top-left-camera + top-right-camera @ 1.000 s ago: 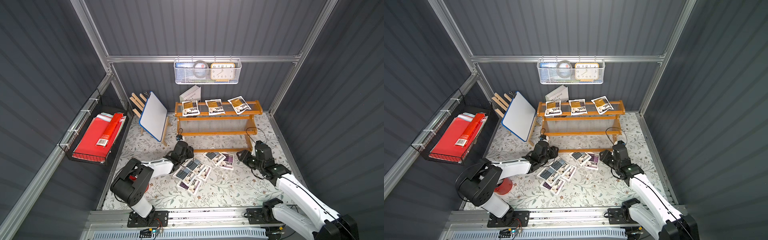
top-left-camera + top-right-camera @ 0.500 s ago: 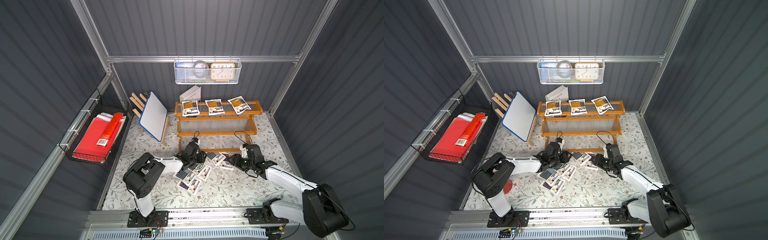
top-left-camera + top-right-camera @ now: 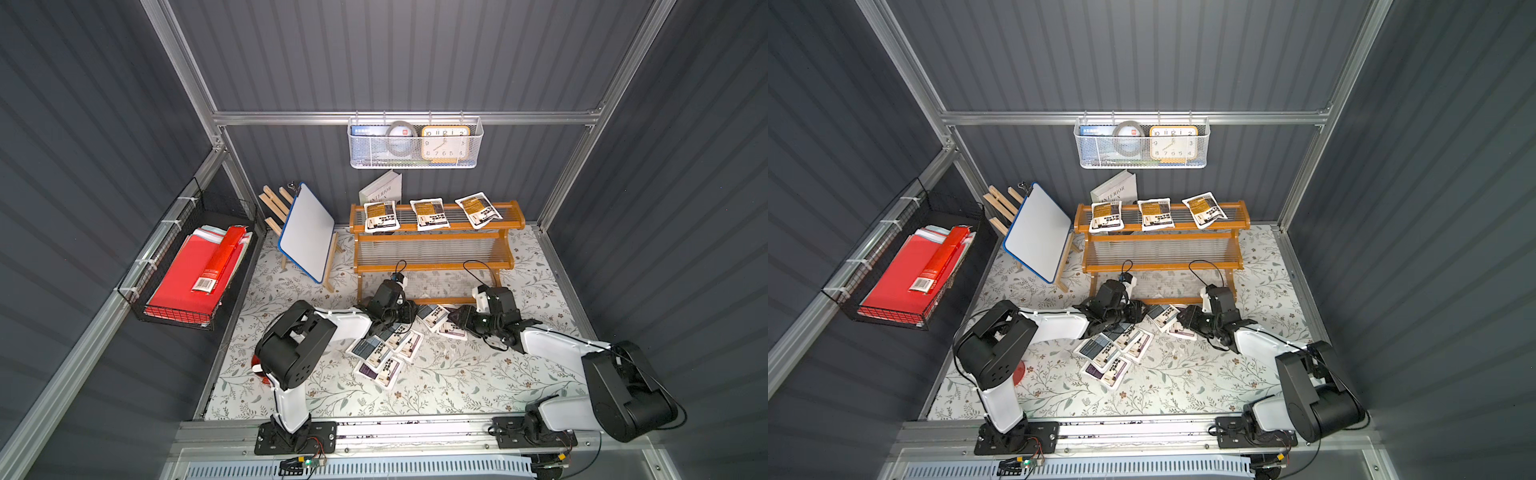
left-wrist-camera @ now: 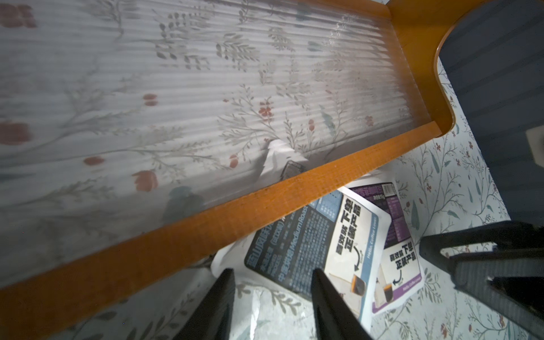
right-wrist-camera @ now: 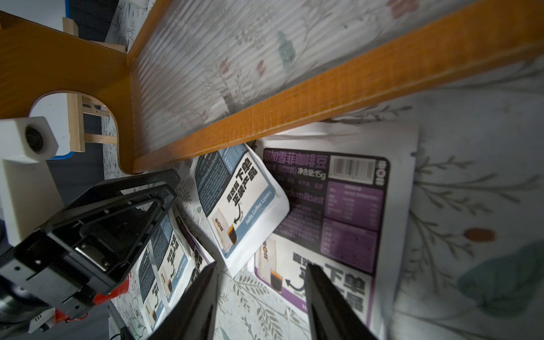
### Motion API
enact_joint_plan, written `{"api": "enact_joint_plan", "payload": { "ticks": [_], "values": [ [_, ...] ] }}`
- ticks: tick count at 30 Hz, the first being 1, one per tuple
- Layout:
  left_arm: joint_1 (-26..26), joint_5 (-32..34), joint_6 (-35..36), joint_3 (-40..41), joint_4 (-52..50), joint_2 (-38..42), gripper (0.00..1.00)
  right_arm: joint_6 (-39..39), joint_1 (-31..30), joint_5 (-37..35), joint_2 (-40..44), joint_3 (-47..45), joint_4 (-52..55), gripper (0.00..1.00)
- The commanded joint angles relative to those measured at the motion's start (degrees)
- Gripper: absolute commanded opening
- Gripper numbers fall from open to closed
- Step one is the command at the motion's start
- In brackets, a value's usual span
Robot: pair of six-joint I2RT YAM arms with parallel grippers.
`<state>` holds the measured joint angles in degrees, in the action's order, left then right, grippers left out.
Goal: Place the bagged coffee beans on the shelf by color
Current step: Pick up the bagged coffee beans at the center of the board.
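Overlap: blue pouch (image 4: 309,235) on purple pouch (image 5: 338,206) by shelf (image 3: 432,267) foot; yellow pouches (image 3: 429,214) on top tier. Left gripper (image 4: 272,273), right gripper (image 5: 261,266) apart, empty. Risk: pinch dragging both up; grippers colliding.

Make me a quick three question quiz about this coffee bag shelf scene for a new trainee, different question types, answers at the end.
1. True or false: the middle tier of the shelf has something lying on it.
2. Which label colour do the three pouches on the top tier share? A purple; B mustard-yellow; C blue-grey.
3. Fill in: the jaws of the left gripper and the right gripper both stand ___.
Key: 1 false; 2 B; 3 open.
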<state>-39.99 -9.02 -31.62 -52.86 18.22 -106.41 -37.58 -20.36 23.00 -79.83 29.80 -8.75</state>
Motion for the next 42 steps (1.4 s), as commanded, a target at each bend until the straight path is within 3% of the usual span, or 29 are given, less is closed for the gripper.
{"api": "enact_joint_plan", "payload": {
  "ticks": [1,21,29,35,39,42],
  "values": [
    [-0.59,-1.41,2.03,-2.23,-1.81,-2.56,0.46,0.23,-0.12,1.6,-1.15,0.45,-2.0,0.52],
    [-1.41,-4.21,6.11,-3.24,-8.17,-7.93,0.35,-4.6,-0.12,3.14,-8.45,-3.87,-18.19,0.48],
    [-1.58,-5.22,7.24,-3.73,-8.81,-8.43,0.35,-8.64,-1.32,4.18,-11.11,-4.84,-26.55,0.31],
    [-1.58,-7.27,7.53,-2.61,-8.42,-7.16,0.35,-8.81,-3.17,4.25,-13.28,-3.96,-27.61,0.21],
    [-1.58,-7.42,7.58,-1.7,-9.17,-6.15,0.35,-8.59,-3.46,3.81,-12.86,-4.24,-27.26,0.03],
    [-1.57,-6.1,7.56,-0.65,-10.17,-4.04,0.39,-6.59,-3.46,3.01,-10.61,-4.86,-23.8,0.0]
  ]
}}
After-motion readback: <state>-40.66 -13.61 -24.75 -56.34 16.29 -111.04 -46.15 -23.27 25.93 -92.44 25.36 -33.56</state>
